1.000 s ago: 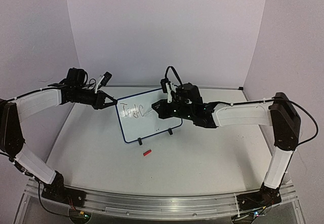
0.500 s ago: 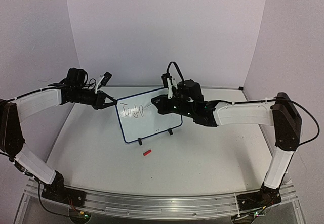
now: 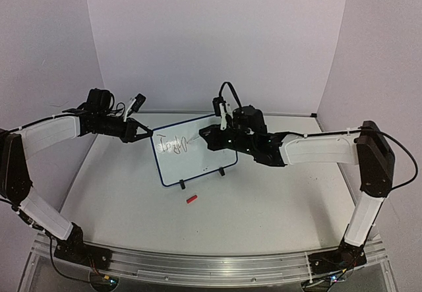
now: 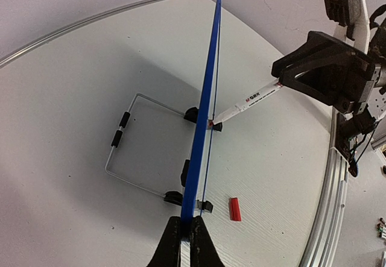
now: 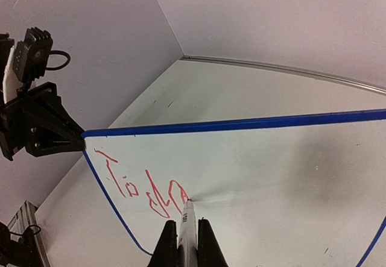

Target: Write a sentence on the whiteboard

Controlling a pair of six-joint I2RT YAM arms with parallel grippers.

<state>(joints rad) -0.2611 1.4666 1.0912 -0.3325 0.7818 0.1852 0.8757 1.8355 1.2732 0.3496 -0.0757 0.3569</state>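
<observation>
Sentence [image 3: 177,146] longer | R wrist only: marker [image 5: 187,222] tip touching whiteboard [image 5: 289,170]

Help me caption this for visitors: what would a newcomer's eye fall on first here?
The whiteboard standing in the middle of the table, with red scrawl across its upper left, draws the eye first. The right gripper presses a marker tip to the board at the end of that writing, while the left gripper pinches the board's upper-left corner. A small red piece lies just in front of the board.
</observation>
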